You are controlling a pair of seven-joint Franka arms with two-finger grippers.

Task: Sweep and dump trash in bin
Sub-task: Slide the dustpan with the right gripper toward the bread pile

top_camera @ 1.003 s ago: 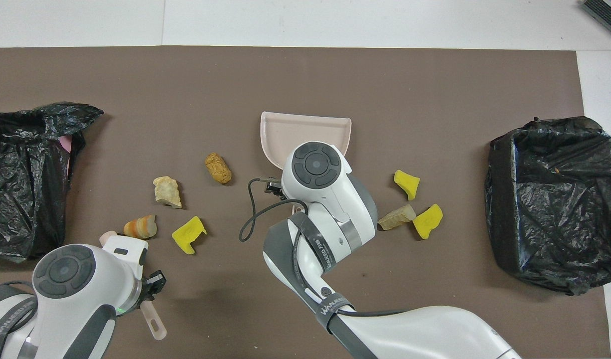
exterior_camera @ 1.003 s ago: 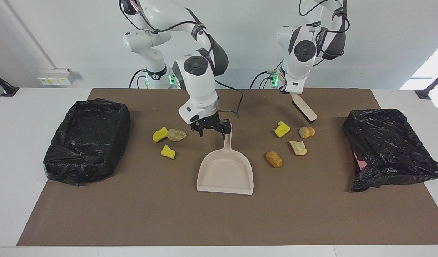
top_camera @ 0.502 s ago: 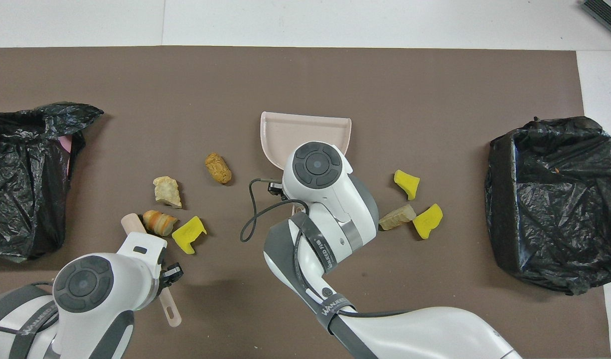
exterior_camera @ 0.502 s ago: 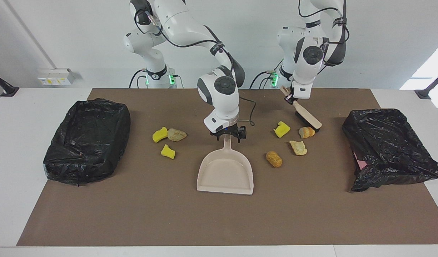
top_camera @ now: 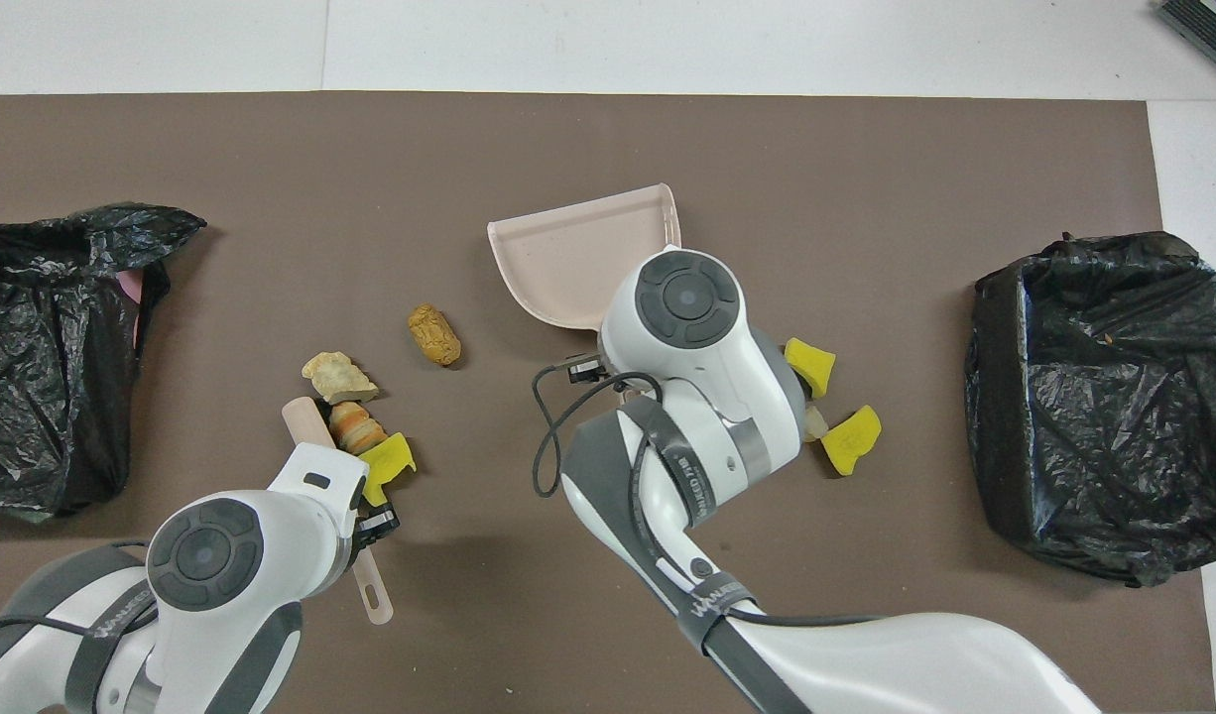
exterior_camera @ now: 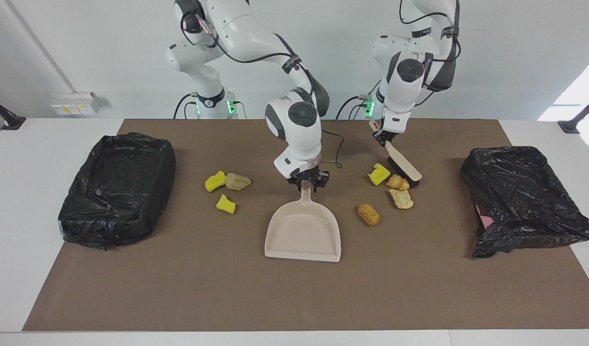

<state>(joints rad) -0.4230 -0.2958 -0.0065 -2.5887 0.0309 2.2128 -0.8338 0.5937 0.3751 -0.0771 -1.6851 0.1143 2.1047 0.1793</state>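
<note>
The right arm reaches out from its base toward the middle of the table and bends down steeply, so that the right gripper (exterior_camera: 308,182) sits on the top end of the handle of the beige dustpan (exterior_camera: 304,233), its fingers pressed together on that handle. The pan lies on the brown mat (exterior_camera: 294,298), its wide mouth pointing away from the robots.

The left arm hangs down nearer its own base. The left gripper (exterior_camera: 382,136) is clamped on the handle of a hand brush (exterior_camera: 404,166), which slants down to the mat with its dark bristles against an orange-striped bread lump (exterior_camera: 398,182).

Seven pieces of trash lie on the mat, in two groups. Four are toward the left arm's end: a yellow foam chunk (exterior_camera: 379,174) just beside the striped lump, a pale bread piece (exterior_camera: 401,198) a little farther from the robots and close to the lump, and a brown bread roll (exterior_camera: 368,214) lying alone between that group and the dustpan. Three are toward the right arm's end: a yellow foam piece (exterior_camera: 214,181) touching a beige bread lump (exterior_camera: 238,181), and another yellow foam bit (exterior_camera: 226,204) farther from the robots than those two.

Two bins lined with black bags stand on the mat. The open bin (exterior_camera: 119,187) is at the right arm's end; the crumpled bin (exterior_camera: 522,199) at the left arm's end shows a bit of pink at its edge. In the overhead view, the right arm's body covers the dustpan's handle and most of the beige bread lump.
</note>
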